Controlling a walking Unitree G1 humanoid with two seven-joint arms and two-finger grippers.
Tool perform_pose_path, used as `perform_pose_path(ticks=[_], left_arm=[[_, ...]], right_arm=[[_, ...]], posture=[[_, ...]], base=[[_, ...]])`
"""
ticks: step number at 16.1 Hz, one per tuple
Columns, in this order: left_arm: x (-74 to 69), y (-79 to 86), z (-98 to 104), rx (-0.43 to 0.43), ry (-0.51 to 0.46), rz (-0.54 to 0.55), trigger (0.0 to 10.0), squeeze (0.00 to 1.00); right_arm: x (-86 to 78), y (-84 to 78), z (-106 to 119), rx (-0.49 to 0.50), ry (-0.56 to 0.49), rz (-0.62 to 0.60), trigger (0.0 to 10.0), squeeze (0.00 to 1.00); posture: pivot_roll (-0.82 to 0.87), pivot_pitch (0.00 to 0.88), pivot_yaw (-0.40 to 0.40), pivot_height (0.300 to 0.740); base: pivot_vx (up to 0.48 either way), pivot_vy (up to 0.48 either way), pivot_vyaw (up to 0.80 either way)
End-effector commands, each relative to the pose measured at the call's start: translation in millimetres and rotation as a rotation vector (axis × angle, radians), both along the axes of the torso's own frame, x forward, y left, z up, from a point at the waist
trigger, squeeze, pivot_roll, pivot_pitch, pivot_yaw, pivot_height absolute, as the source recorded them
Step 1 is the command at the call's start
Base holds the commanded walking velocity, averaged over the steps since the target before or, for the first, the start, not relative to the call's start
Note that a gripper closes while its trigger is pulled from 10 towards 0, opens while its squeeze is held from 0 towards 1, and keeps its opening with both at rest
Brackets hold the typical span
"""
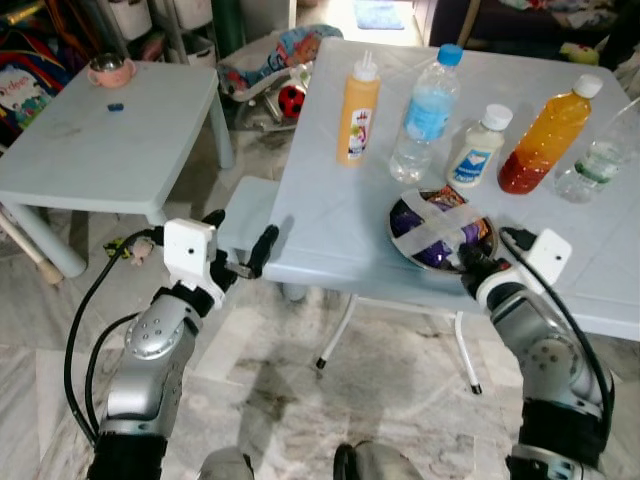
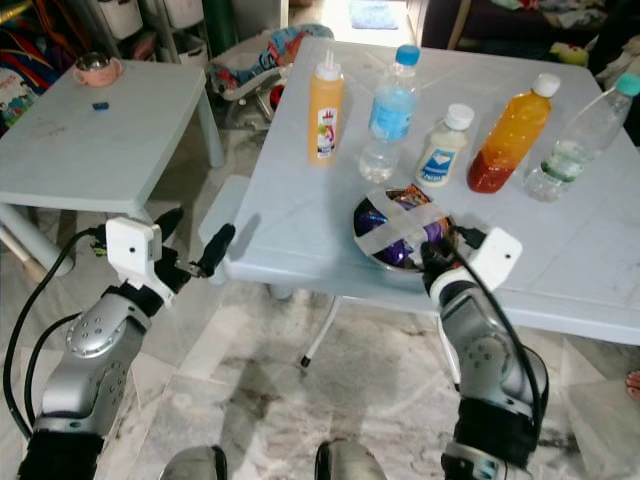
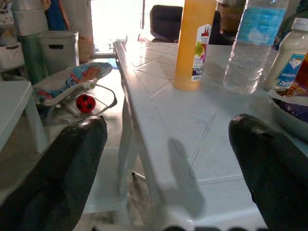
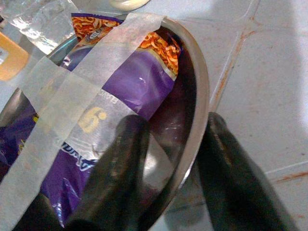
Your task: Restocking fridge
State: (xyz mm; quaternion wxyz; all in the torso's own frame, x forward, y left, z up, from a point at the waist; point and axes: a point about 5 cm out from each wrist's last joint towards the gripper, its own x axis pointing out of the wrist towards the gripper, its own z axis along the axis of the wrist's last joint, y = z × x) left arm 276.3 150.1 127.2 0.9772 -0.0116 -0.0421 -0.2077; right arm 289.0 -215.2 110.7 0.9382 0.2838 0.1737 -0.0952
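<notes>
The taped metal bowl (image 1: pixel 443 229) of purple snack packets sits near the front edge of the white table (image 1: pixel 330 215), and the right gripper (image 4: pixel 168 159) straddles its rim at the bowl's 5 o'clock, one finger inside and one outside. At its 12 o'clock stand an orange sauce bottle (image 1: pixel 358 108), water bottle (image 1: pixel 426 112), small white bottle (image 1: pixel 478 146) and juice bottle (image 1: pixel 546 134). At 9 o'clock, off the table corner, the left gripper (image 1: pixel 240 250) hovers, fingers spread apart.
</notes>
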Motion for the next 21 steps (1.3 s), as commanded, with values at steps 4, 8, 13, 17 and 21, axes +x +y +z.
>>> perform_pose_path(ticks=[4,8,13,17,21], left_arm=[[0.2,-0.5,1.9,0.025,-0.012,-0.016,10.0,0.00],[0.2,-0.4,2.2,0.030,-0.013,-0.019,10.0,0.00],[3.0,4.8,10.1,0.059,-0.037,-0.013,10.0,0.00],[4.7,19.3,-1.0,0.042,0.041,0.165,10.0,0.00],[-12.8,33.9,-34.7,-0.016,0.202,0.348,10.0,0.00]], right_arm=[[1.2,-5.1,-12.6,0.066,0.094,0.001,0.6,0.00],[4.2,-11.5,-13.1,0.093,0.105,-0.037,0.1,0.00],[8.1,4.2,-9.7,0.121,0.114,-0.033,0.0,0.00],[2.1,11.3,-5.1,0.019,0.045,-0.019,0.0,0.00],[-13.3,-0.4,-4.3,-0.168,-0.046,-0.055,0.0,0.00]], posture=[[-0.07,0.093,-0.019,0.740],[-0.07,0.096,-0.018,0.740],[-0.06,0.109,-0.014,0.740],[-0.06,0.113,-0.019,0.740],[-0.08,0.066,-0.019,0.740]], base=[[0.000,0.000,0.00],[0.000,0.000,0.00],[0.000,0.000,0.00],[0.000,0.000,0.00],[0.000,0.000,0.00]])
